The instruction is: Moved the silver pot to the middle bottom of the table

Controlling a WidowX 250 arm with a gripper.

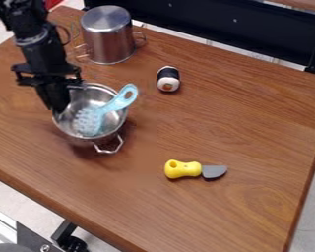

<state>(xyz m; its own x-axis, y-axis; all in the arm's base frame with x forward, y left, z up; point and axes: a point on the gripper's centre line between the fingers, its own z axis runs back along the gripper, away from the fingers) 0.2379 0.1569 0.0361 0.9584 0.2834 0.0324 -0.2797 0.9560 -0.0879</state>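
Note:
My gripper (59,106) hangs down at the upper left, its lower end over the left rim of an open silver pot (110,129). That pot stands left of the table's middle, with one wire handle pointing toward the lower right. A light blue slotted utensil (94,119) lies inside it, its handle resting across the right rim. A second, taller silver pot (108,42) stands upside down near the table's back edge, with wire handles at its sides. The gripper's tip is dark against the pot's rim, and how its fingers stand is unclear.
On the brown wooden table (252,118), a toy sushi roll (168,79) sits to the right of the upside-down pot. A toy knife (196,170) with a yellow handle and grey blade lies right of the open pot, closer to the front edge.

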